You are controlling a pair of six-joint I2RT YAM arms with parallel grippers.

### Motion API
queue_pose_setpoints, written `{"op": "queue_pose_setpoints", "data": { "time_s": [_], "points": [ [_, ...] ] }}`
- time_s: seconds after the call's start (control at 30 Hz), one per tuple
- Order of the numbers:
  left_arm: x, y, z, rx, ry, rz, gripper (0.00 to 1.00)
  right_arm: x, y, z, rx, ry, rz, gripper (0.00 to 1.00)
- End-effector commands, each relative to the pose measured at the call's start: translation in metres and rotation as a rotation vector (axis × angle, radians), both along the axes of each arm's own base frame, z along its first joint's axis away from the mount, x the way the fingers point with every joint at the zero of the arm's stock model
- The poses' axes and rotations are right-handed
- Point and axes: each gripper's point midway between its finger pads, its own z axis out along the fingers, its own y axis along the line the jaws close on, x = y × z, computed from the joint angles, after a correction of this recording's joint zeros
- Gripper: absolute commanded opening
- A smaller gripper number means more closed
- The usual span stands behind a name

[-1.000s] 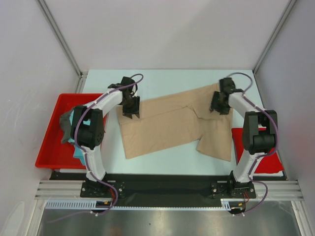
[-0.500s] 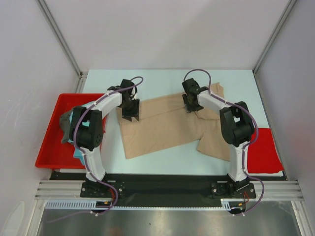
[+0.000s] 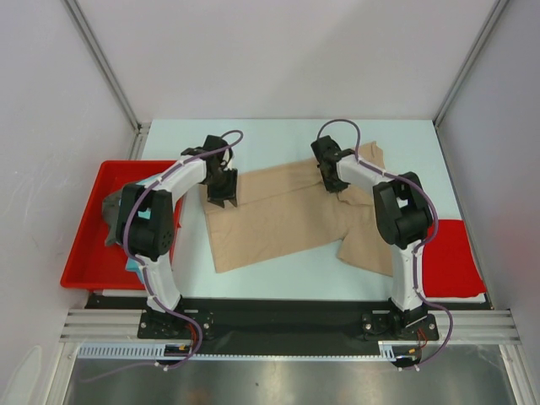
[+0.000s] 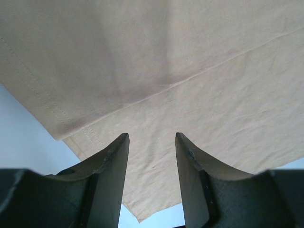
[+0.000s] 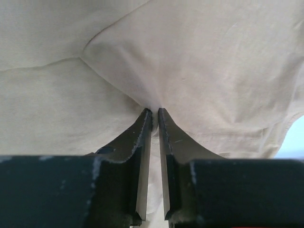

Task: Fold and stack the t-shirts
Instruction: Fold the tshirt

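Observation:
The large tan-beige t-shirt (image 3: 287, 211) lies spread on the pale table, partly folded over itself. My left gripper (image 3: 224, 196) hovers open over its left edge, fingers straddling bare cloth (image 4: 190, 57) near a corner, the gripper (image 4: 151, 135) holding nothing. At the shirt's upper middle my right gripper (image 3: 331, 181) is shut, pinching a small raised fold of tan cloth (image 5: 213, 61) at its tips (image 5: 155, 110). The dark grey t-shirt (image 3: 111, 213) and the teal t-shirt (image 3: 132, 263) lie bunched in the tray, mostly hidden by the left arm.
A red plastic tray (image 3: 89, 245) sits off the table's left edge. A flat red mat (image 3: 451, 253) lies at the right, its left part behind the right arm. Grey walls close in the back and both sides.
My right arm swung from the shirt's right sleeve to its upper middle, then its jaws closed on a fold of cloth. The left gripper barely moved.

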Motion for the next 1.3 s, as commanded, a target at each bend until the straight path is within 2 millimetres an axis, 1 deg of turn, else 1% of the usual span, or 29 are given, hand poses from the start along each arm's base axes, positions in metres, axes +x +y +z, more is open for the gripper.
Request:
{"op": "queue_pose_setpoints", "data": {
  "time_s": [0.0, 0.1, 0.13, 0.17, 0.2, 0.23, 0.27, 0.3, 0.33, 0.37, 0.4, 0.43, 0.47, 0.5, 0.53, 0.57, 0.6, 0.63, 0.67, 0.73, 0.8, 0.83, 0.9, 0.93, 0.97, 1.03, 1.13, 1.2, 1.27],
  "points": [
    [0.004, 0.0, 0.019, -0.031, -0.06, -0.023, 0.5, 0.016, -0.007, 0.016, -0.03, -0.059, -0.022, 0.16],
    [0.003, 0.0, 0.018, -0.03, -0.057, -0.023, 0.5, 0.025, -0.02, 0.022, -0.037, -0.081, -0.043, 0.17],
    [0.003, -0.001, 0.018, -0.033, -0.057, -0.024, 0.5, 0.03, -0.029, 0.022, -0.034, -0.091, -0.061, 0.18],
    [0.002, 0.0, 0.017, -0.031, -0.056, -0.023, 0.5, 0.033, -0.03, 0.022, -0.024, -0.091, -0.042, 0.19],
    [0.002, 0.0, 0.018, -0.033, -0.057, -0.024, 0.5, 0.036, -0.033, 0.02, -0.024, -0.097, -0.049, 0.22],
    [0.003, 0.0, 0.018, -0.033, -0.057, -0.024, 0.5, 0.043, -0.041, 0.017, -0.037, -0.109, -0.04, 0.25],
    [0.003, 0.0, 0.018, -0.031, -0.057, -0.025, 0.5, 0.049, -0.05, 0.019, -0.068, -0.119, -0.046, 0.26],
    [0.002, 0.0, 0.019, -0.033, -0.057, -0.025, 0.5, 0.052, -0.059, 0.016, -0.083, -0.112, -0.068, 0.29],
    [0.002, 0.0, 0.02, -0.03, -0.056, -0.026, 0.5, 0.052, -0.077, 0.011, -0.09, -0.083, -0.108, 0.35],
    [0.002, 0.001, 0.02, -0.027, -0.059, -0.027, 0.5, 0.052, -0.082, 0.013, -0.084, -0.077, -0.13, 0.38],
    [0.001, 0.001, 0.021, -0.027, -0.062, -0.026, 0.5, 0.056, -0.082, 0.022, -0.058, -0.094, -0.155, 0.41],
    [0.0, 0.002, 0.022, -0.025, -0.062, -0.026, 0.5, 0.054, -0.081, 0.038, -0.039, -0.11, -0.15, 0.43],
    [0.0, 0.002, 0.021, -0.026, -0.064, -0.024, 0.5, 0.052, -0.071, 0.046, -0.006, -0.118, -0.124, 0.45],
    [0.0, 0.002, 0.02, -0.026, -0.061, -0.025, 0.5, 0.045, -0.062, 0.048, 0.021, -0.118, -0.124, 0.49],
    [0.0, 0.002, 0.02, -0.029, -0.061, -0.024, 0.5, 0.042, -0.054, 0.067, 0.053, -0.153, -0.107, 0.53],
    [0.002, 0.001, 0.021, -0.03, -0.066, -0.022, 0.5, 0.035, -0.036, 0.069, 0.103, -0.14, -0.065, 0.53],
    [0.002, 0.001, 0.021, -0.032, -0.067, -0.023, 0.5, 0.025, -0.031, 0.064, 0.13, -0.114, -0.061, 0.53],
    [0.003, 0.001, 0.021, -0.033, -0.069, -0.021, 0.5, 0.02, -0.025, 0.068, 0.154, -0.112, -0.051, 0.53],
    [0.004, 0.001, 0.022, -0.033, -0.074, -0.018, 0.5, 0.014, -0.02, 0.064, 0.173, -0.1, -0.043, 0.52],
    [0.005, -0.001, 0.021, -0.039, -0.072, -0.02, 0.5, 0.006, -0.017, 0.053, 0.203, -0.08, -0.065, 0.49],
    [0.005, -0.003, 0.021, -0.049, -0.069, -0.02, 0.5, 0.002, -0.01, 0.048, 0.242, -0.052, -0.064, 0.46],
    [0.004, -0.003, 0.021, -0.049, -0.069, -0.02, 0.5, 0.0, -0.008, 0.046, 0.254, -0.042, -0.065, 0.43],
    [0.003, -0.003, 0.022, -0.049, -0.072, -0.022, 0.5, -0.004, 0.006, 0.046, 0.314, -0.028, -0.04, 0.38],
    [0.003, -0.002, 0.021, -0.048, -0.07, -0.022, 0.5, -0.007, 0.01, 0.045, 0.33, -0.022, -0.033, 0.33],
    [0.002, -0.001, 0.02, -0.045, -0.064, -0.023, 0.5, -0.012, 0.019, 0.042, 0.367, 0.002, -0.017, 0.29],
    [0.002, -0.002, 0.02, -0.046, -0.064, -0.023, 0.5, -0.015, 0.027, 0.035, 0.407, 0.031, -0.018, 0.21],
    [0.003, -0.003, 0.021, -0.047, -0.062, -0.025, 0.5, -0.019, 0.028, 0.024, 0.416, 0.062, -0.041, 0.13],
    [0.005, -0.003, 0.022, -0.048, -0.067, -0.024, 0.5, -0.019, 0.029, 0.022, 0.4, 0.06, -0.026, 0.13],
    [0.005, -0.003, 0.021, -0.047, -0.066, -0.023, 0.5, -0.019, 0.026, 0.02, 0.367, 0.057, -0.027, 0.14]
  ]
}}
